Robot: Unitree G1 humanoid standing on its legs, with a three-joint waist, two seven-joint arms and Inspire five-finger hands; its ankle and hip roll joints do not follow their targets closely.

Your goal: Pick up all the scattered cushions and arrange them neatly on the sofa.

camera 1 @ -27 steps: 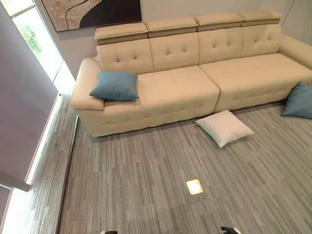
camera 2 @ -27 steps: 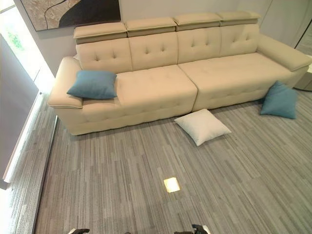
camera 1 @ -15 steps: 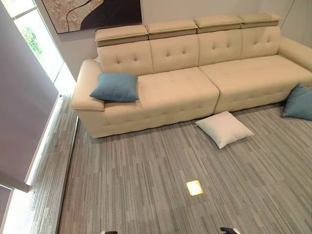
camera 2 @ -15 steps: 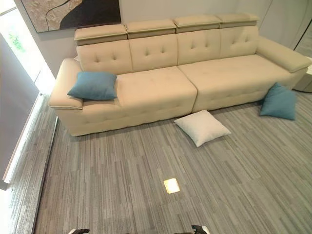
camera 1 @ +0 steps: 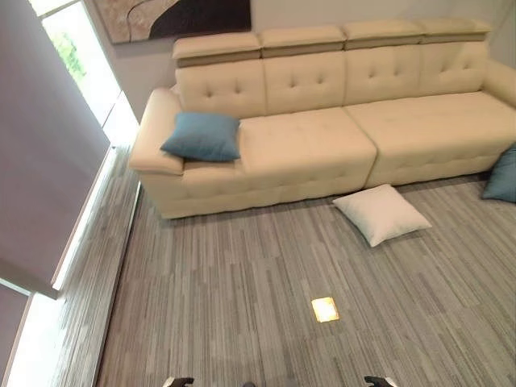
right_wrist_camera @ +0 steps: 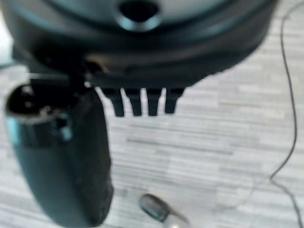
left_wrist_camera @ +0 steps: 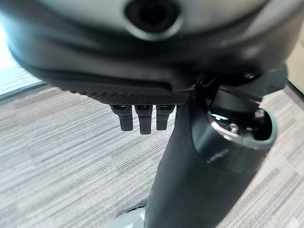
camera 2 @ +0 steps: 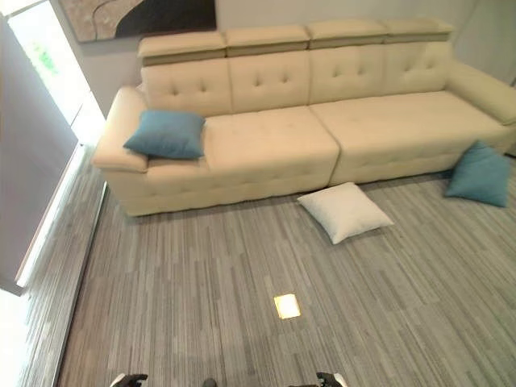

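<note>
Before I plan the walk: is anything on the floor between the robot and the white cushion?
Nothing visible stands in the way. Bare grey floor leads to the white cushion, with just a flush, lit floor plate between.

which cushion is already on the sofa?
The teal cushion at the sofa's left end, resting against the armrest. The white cushion lies flat on the carpet in front, and the other teal cushion sits on the floor, leaning against the sofa's right end.

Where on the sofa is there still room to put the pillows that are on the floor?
The sofa has lots of bare seat. Everything from beside the blue cushion near the left armrest across to the right armrest is free. The only taken spot is that left end. The white cushion and the other blue cushion lie on the floor in front.
</note>
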